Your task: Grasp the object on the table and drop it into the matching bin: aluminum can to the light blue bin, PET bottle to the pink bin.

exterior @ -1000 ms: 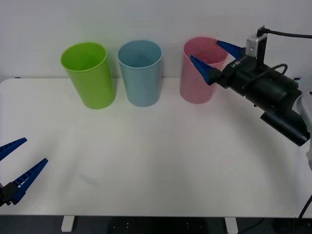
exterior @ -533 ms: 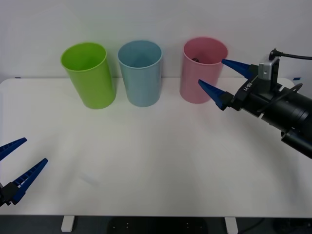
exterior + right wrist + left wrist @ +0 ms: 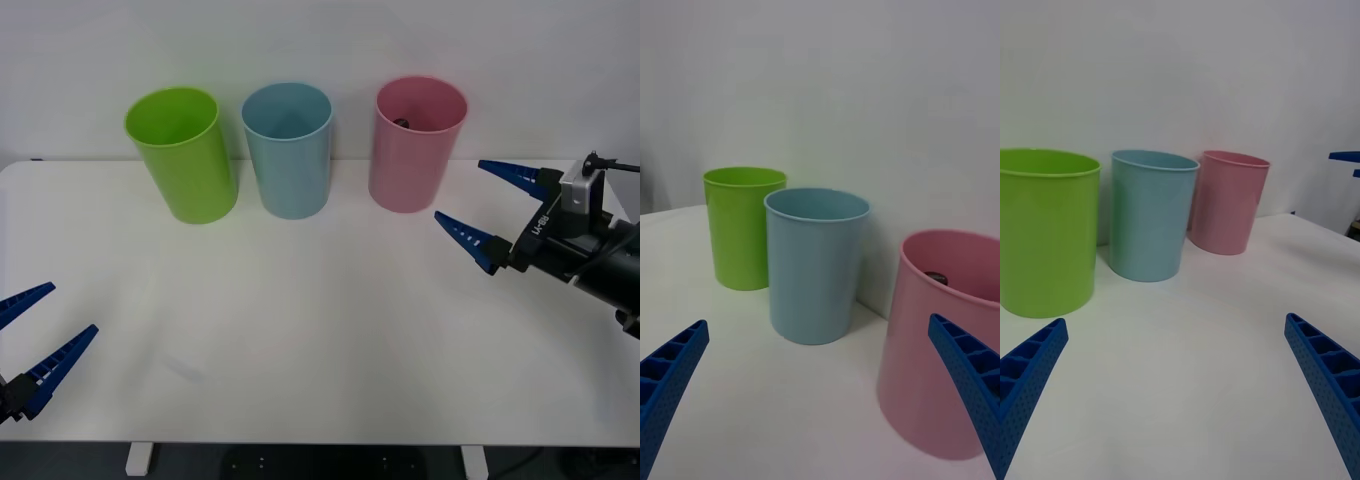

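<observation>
Right end effector (image 3: 492, 208) withdrawn, pink bin (image 3: 413, 160) clear

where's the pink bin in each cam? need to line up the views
Front view: the pink bin, rightmost of three along the table's far edge.
Right wrist view: nearest bin, dark object inside.
Left wrist view: farthest bin.
Shared landmark: the light blue bin, the middle one in every view.

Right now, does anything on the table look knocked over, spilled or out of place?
Nothing stands out. The lime green bin, light blue bin and pink bin stand upright in a row; a dark object lies inside the pink one.
</observation>
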Available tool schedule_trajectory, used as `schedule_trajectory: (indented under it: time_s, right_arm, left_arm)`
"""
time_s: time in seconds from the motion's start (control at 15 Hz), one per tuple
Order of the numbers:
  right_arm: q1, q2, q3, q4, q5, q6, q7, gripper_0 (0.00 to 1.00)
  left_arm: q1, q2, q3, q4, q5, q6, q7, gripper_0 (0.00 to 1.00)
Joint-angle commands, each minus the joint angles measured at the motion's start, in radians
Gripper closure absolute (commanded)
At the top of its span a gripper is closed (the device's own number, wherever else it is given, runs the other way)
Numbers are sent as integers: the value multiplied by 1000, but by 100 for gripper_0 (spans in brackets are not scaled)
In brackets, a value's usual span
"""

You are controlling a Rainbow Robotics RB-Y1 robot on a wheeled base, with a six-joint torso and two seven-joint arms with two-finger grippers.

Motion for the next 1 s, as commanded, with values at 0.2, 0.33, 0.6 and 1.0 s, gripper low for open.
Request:
schedule_trajectory:
  time_s: [0.2,0.33,0.6,1.0]
  right_arm:
    - [93,1,-56,-26,-18,-91,-5,0]
    - [141,1,-64,-58,-18,-91,-13,0]
    - [247,1,-76,-107,-37,-91,-20,0]
    - [348,1,-104,-142,-46,-95,-19,0]
  left_arm:
    - [0,0,0,0,0,0,0,0]
    - [0,0,0,0,0,0,0,0]
    - [0,0,0,0,0,0,0,0]
    - [0,0,0,0,0,0,0,0]
